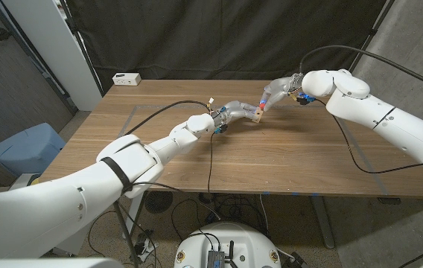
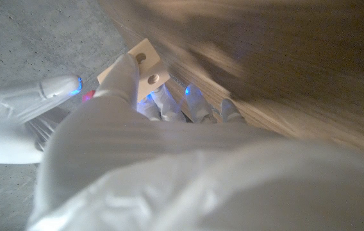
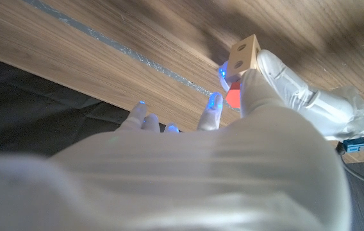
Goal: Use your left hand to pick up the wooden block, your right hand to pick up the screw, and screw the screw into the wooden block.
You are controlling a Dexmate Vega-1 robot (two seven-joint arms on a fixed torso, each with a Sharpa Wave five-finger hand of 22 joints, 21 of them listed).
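Aloft, wooden block (image 1: pixel 258 113) between left fingers (image 2: pixel 125 76), right fingers (image 3: pixel 215 102) beside

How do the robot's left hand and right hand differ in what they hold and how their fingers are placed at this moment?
The left hand grips the pale wooden block with round holes, while the right hand pinches a small red screw at the block. The left hand's fingers wrap closely around the block; the right hand has several fingers spread apart, away from the block. Both hands wear translucent white covers and meet above the brown wooden table.
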